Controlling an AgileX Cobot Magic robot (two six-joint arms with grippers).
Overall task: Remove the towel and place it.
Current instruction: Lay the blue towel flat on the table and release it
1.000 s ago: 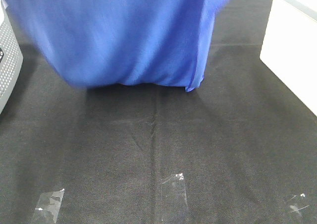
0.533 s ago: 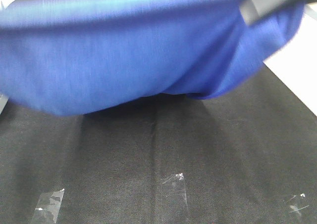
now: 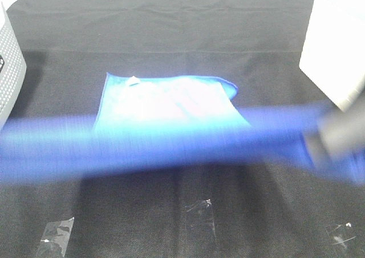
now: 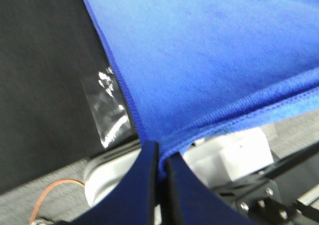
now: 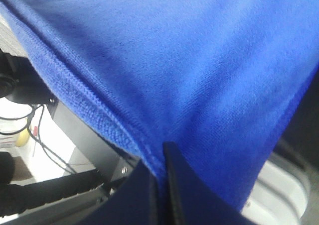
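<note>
The royal-blue towel (image 3: 171, 107) has its far part lying flat on the black cloth sheet (image 3: 171, 29), with a small white tag (image 3: 133, 80) at its far left corner. Its near edge is a blurred blue band (image 3: 159, 146) stretched across the view above the cloth. My right gripper (image 3: 342, 135) is a dark blur at the band's right end. The left gripper is out of the high view. In the left wrist view my left gripper (image 4: 160, 165) is shut on the towel's stitched edge (image 4: 249, 105). In the right wrist view my right gripper (image 5: 160, 170) is shut on the towel's hem (image 5: 99, 110).
A grey perforated box (image 3: 8, 69) stands at the left edge. A white box (image 3: 336, 47) stands at the right. Clear tape pieces (image 3: 201, 212) (image 3: 57, 232) (image 3: 342, 234) are stuck on the near part of the black cloth.
The towel hung high and filled the upper view. It has come down and swept toward the near side; its far part now rests on the cloth. Both grippers moved down with it.
</note>
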